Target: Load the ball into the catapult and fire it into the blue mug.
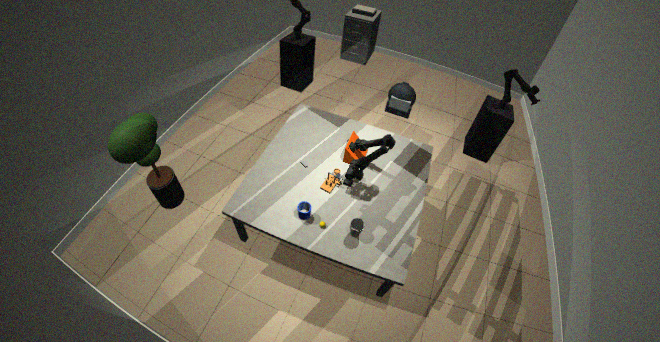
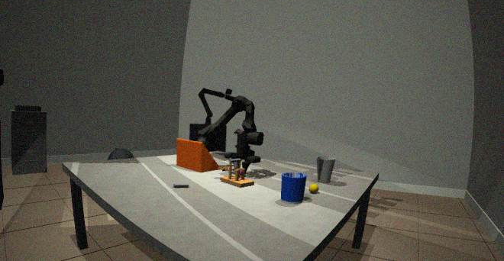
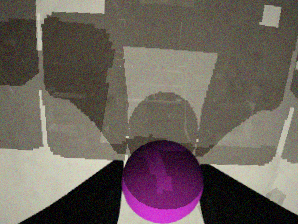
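Note:
My gripper (image 1: 348, 183) (image 3: 161, 172) is shut on the magenta ball (image 3: 163, 195), which sits between both black fingertips in the wrist view. In the exterior view the gripper is low over the table, behind the catapult. The orange wooden catapult (image 1: 327, 187) (image 2: 244, 183) stands on the table close beside the gripper; its arm and cup are too small to make out clearly. The blue mug (image 1: 304, 214) (image 2: 292, 189) stands upright nearer the table's front edge. Whether the ball touches the table is hard to tell.
A yellow ball (image 1: 322, 224) (image 2: 314, 188) lies beside the mug. A grey cup (image 1: 356, 227) (image 2: 324, 171) stands farther along. An orange wedge-shaped block (image 1: 351, 154) (image 2: 189, 156) stands by the arm's base. A small dark piece (image 1: 303, 164) (image 2: 181, 185) lies on the table.

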Controlling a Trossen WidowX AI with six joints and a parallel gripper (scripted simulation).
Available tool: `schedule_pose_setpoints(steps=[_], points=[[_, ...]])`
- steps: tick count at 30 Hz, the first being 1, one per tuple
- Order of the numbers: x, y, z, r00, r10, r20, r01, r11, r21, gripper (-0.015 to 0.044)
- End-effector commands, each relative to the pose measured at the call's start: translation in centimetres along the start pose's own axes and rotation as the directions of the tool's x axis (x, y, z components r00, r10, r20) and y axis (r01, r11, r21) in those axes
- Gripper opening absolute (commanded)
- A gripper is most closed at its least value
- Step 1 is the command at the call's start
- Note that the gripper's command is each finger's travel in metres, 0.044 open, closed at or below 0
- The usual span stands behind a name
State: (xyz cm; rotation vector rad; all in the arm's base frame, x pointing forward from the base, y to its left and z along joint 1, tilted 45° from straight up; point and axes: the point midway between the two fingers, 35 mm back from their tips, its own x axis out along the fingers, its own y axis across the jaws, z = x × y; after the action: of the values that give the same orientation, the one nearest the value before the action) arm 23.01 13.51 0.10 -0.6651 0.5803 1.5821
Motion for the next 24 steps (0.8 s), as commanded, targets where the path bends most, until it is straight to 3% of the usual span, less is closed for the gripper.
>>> schedule_pose_setpoints(steps=[1, 24], points=[[-1.3, -1.1, -0.4, 0.999, -0.036, -0.039, 0.036, 0.999, 0.02, 0.0], [-12.4, 0.1, 0.3, 1.0, 0.003, 0.001, -0.003, 1.0, -0.004, 0.0]])
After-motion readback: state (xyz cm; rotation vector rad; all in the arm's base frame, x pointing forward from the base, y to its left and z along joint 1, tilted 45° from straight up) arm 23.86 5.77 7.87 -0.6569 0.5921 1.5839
